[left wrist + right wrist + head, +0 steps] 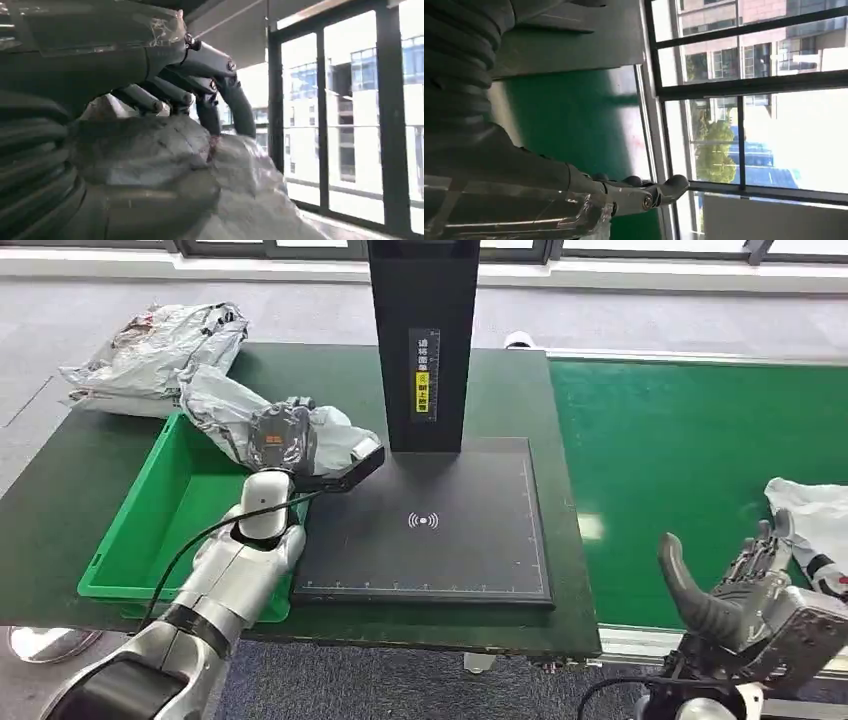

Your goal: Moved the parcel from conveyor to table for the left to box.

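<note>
My left hand [282, 437] grips a crumpled grey plastic parcel [222, 410] and holds it over the right rear corner of the green bin [150, 530]. In the left wrist view the fingers [220, 95] curl over the top of the grey parcel [165, 170]. My right hand [745, 595] hangs open at the near edge of the green conveyor [690, 460], its thumb raised and nothing in it. A white parcel [812, 520] lies on the belt just right of that hand. In the right wrist view a finger [644, 196] stretches out above the belt [574, 120].
A black scanner pad [440, 530] with a tall black post [423, 340] lies on the dark green table [60, 490] between bin and conveyor. More grey and white parcels [160, 355] are piled at the table's far left corner.
</note>
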Controlling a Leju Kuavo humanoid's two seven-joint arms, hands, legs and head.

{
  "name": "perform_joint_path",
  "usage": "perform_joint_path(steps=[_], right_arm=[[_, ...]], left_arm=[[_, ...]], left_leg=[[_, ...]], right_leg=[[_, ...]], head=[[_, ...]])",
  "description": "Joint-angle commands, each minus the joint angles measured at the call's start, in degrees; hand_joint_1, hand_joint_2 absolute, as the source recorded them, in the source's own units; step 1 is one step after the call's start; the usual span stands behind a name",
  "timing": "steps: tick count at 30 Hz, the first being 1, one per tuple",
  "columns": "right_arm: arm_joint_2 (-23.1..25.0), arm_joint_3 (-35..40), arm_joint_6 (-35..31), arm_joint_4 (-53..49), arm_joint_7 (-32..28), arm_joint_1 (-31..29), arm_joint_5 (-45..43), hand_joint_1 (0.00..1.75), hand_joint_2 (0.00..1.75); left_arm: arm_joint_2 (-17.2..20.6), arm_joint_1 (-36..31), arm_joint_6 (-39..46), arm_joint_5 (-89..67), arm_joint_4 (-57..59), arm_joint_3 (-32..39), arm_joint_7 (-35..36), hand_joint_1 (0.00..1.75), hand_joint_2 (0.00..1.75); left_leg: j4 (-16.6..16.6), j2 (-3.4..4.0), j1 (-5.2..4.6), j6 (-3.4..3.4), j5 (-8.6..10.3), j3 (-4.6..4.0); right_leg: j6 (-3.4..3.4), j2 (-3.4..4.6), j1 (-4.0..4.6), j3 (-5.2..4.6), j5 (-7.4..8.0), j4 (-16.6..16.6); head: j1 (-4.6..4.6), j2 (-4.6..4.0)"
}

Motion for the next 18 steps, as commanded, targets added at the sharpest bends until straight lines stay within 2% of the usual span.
perform_joint_path(steps=[1, 5, 18], right_arm=[[4.13, -6.61, -2.46, -7.52, 1.68, 4.92, -2.05, 0.0, 1.75], [4.13, -6.48, -3.34, -7.5, 1.74, 5.07, -2.23, 0.0, 1.75], [4.13, -7.83, -4.19, -8.24, 1.55, 5.81, -2.99, 0.0, 1.75]], left_arm=[[-7.47, -8.56, 1.89, -2.95, 14.03, 5.82, -6.66, 0.0, 1.75], [-7.85, -9.41, 2.68, -2.97, 13.17, 7.16, -7.08, 0.0, 1.75], [-8.52, -9.81, 2.76, -4.06, 13.58, 9.09, -6.56, 0.0, 1.75]], left_leg=[[-0.04, -0.08, 0.05, 0.01, -0.01, 0.03], [0.03, 0.03, 0.03, 0.01, -0.03, -0.05], [-0.02, 0.03, 0.0, 0.01, -0.02, 0.01]], right_leg=[[-0.1, -0.47, 0.11, 0.12, -0.08, -0.06], [-0.05, -0.19, 0.07, -0.02, -0.04, 0.01], [-0.05, -0.19, 0.04, 0.03, -0.05, -0.01]], head=[[-0.02, 0.0], [-0.02, 0.0], [-0.02, 0.0]])
